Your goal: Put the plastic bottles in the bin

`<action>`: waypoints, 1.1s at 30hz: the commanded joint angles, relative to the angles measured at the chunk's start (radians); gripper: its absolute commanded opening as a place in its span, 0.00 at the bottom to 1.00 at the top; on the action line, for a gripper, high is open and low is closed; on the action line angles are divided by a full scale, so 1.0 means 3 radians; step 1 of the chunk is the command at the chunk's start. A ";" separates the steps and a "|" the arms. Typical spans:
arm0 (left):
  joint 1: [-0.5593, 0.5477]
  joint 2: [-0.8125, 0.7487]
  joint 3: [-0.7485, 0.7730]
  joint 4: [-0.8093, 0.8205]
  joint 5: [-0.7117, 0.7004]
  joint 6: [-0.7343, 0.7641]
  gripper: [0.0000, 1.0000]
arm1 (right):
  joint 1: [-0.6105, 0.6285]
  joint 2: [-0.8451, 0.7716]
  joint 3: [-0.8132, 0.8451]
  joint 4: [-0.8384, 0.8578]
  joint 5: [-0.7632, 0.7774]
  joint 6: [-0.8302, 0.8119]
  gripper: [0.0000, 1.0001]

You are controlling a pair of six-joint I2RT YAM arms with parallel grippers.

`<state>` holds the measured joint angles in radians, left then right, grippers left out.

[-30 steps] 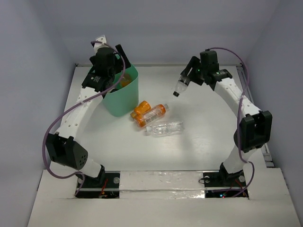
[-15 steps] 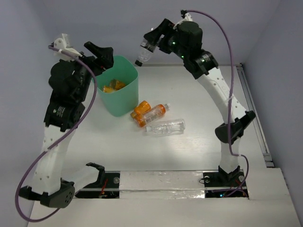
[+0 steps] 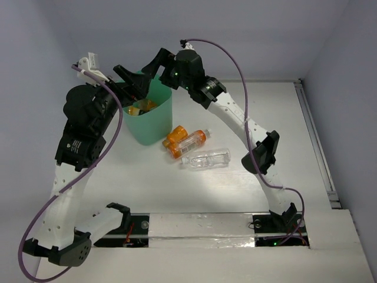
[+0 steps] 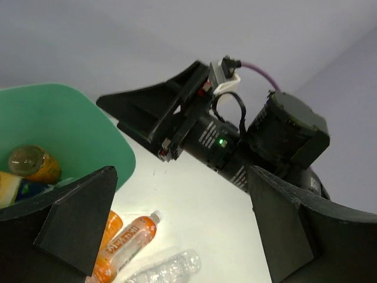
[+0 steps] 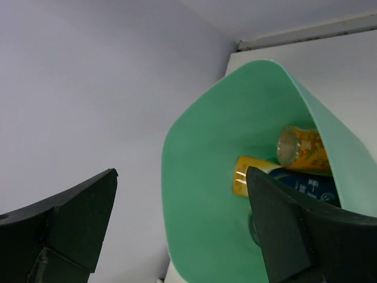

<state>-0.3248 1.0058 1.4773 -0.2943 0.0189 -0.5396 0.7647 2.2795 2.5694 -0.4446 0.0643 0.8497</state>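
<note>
The mint-green bin (image 3: 154, 121) stands at the back left and holds orange bottles (image 5: 301, 147). The bin also shows in the left wrist view (image 4: 65, 121). My right gripper (image 3: 154, 65) hangs over the bin's rim, open and empty (image 5: 179, 177). My left gripper (image 3: 128, 82) is raised beside the bin's left rim, open and empty (image 4: 182, 183). On the table right of the bin lie two orange bottles (image 3: 187, 142) side by side. A clear bottle (image 3: 206, 159) lies in front of them. Both also show in the left wrist view: an orange bottle (image 4: 126, 242) and the clear bottle (image 4: 168, 268).
The two grippers are close together above the bin; the right gripper's body (image 4: 235, 153) shows in the left wrist view. The table's rail (image 3: 315, 141) runs along the right side. The walls stand close at the back and left.
My right arm has swung left to above the bin. The clear black-capped bottle it held is no longer in its jaws. My left arm has risen off the bin and stands beside it.
</note>
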 commanded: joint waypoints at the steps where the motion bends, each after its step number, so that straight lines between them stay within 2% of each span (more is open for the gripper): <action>1: 0.0019 -0.0060 -0.0005 0.0071 0.0269 -0.0027 0.91 | -0.0028 -0.0240 0.0194 0.0235 0.0093 0.0128 0.96; 3: 0.0019 -0.0065 -0.0020 0.0096 0.0361 0.0029 0.90 | -0.0028 -0.0403 0.0072 0.0204 0.0154 0.0088 0.96; 5: 0.0019 -0.0075 -0.0071 0.0107 0.0489 0.0075 0.85 | -0.0028 -0.0633 -0.0183 0.0255 0.0301 0.0011 0.91; 6: -0.0016 -0.0080 -0.0102 0.0137 0.0540 0.0146 0.83 | -0.0063 -0.0766 -0.0538 0.0290 0.0343 -0.0005 0.87; 7: -0.0057 -0.0080 -0.0138 0.0163 0.0657 0.0198 0.79 | -0.0064 -0.1086 -0.0760 0.0392 0.0394 -0.0015 0.68; 8: -0.0123 -0.0065 -0.0214 0.0168 0.0688 0.0239 0.70 | -0.0160 -0.1261 -0.1000 0.0464 0.0460 -0.0040 0.54; 9: -0.0210 -0.0004 -0.0250 0.0173 0.0704 0.0290 0.67 | -0.0212 -0.1440 -0.1255 0.0530 0.0486 -0.0041 0.42; 10: -0.0489 0.0047 -0.0311 0.0158 0.0653 0.0452 0.53 | -0.0273 -0.1781 -0.1754 0.0612 0.0512 -0.0020 0.18; 11: -0.0684 0.0098 -0.0342 0.0127 0.0526 0.0545 0.46 | -0.0420 -0.1952 -0.2007 0.0643 0.0517 0.0015 0.10; 12: -0.0879 0.0231 -0.0378 0.0092 0.0363 0.0632 0.39 | -0.0498 -0.2125 -0.2278 0.0694 0.0502 0.0066 0.06; 13: -0.1038 0.0308 -0.0454 0.0086 0.0174 0.0795 0.31 | -0.0585 -0.2299 -0.2817 0.0816 0.0476 0.0092 0.05; 14: -0.1323 0.0455 -0.0501 0.0101 0.0106 0.0862 0.19 | -0.0682 -0.2640 -0.3076 0.0858 0.0420 0.0143 0.04; 15: -0.1442 0.0528 -0.0547 0.0142 0.0055 0.0924 0.16 | -0.0860 -0.2806 -0.3316 0.0894 0.0394 0.0149 0.04; 16: -0.1544 0.0604 -0.0628 0.0163 0.0004 0.0985 0.14 | -0.0948 -0.2959 -0.3749 0.0924 0.0379 0.0149 0.04; 17: -0.1723 0.0676 -0.0664 0.0183 -0.0007 0.1097 0.13 | -0.1029 -0.3118 -0.3935 0.0920 0.0364 0.0138 0.04; 19: -0.1852 0.0891 -0.0761 0.0280 0.0003 0.1215 0.14 | -0.1234 -0.3547 -0.4253 0.0859 0.0333 0.0047 0.05; 22: -0.2021 0.1228 -0.0777 0.0332 -0.0006 0.1430 0.33 | -0.1474 -0.4028 -0.4693 0.0675 0.0358 -0.0102 0.08; 23: -0.2021 0.1310 -0.0757 0.0327 -0.0012 0.1481 0.54 | -0.1541 -0.4131 -0.4780 0.0629 0.0358 -0.0127 0.10; 24: -0.2082 0.1483 -0.0737 0.0327 -0.0027 0.1583 0.66 | -0.1602 -0.4314 -0.4928 0.0583 0.0333 -0.0163 0.13; 25: -0.2128 0.1581 -0.0716 0.0337 -0.0032 0.1635 0.75 | -0.1674 -0.4397 -0.4990 0.0516 0.0297 -0.0184 0.17; 26: -0.2128 0.1663 -0.0665 0.0342 -0.0022 0.1676 0.88 | -0.1791 -0.4468 -0.5046 0.0490 0.0272 -0.0209 0.28; 27: -0.2128 0.1841 -0.0634 0.0337 0.0003 0.1747 0.91 | -0.1848 -0.4535 -0.5123 0.0455 0.0231 -0.0250 0.34; 28: -0.2128 0.1939 -0.0599 0.0322 0.0059 0.1773 0.93 | -0.1894 -0.4627 -0.5139 0.0363 0.0220 -0.0270 0.51; 29: -0.2128 0.2021 -0.0528 0.0306 0.0085 0.1783 0.94 | -0.1965 -0.4653 -0.5144 0.0317 0.0215 -0.0296 0.58; 31: -0.2159 0.2276 -0.0430 0.0255 0.0157 0.1895 0.94 | -0.2012 -0.4699 -0.5129 0.0174 0.0225 -0.0378 0.71; 33: -0.2159 0.2496 -0.0384 0.0219 0.0162 0.1947 0.95 | -0.2042 -0.4750 -0.5113 0.0117 0.0190 -0.0454 0.75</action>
<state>-0.9676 1.7130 1.3025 -0.2359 0.0479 -0.0257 0.1673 0.8703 1.0302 -0.3679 0.1474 0.7727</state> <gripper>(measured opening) 0.946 0.738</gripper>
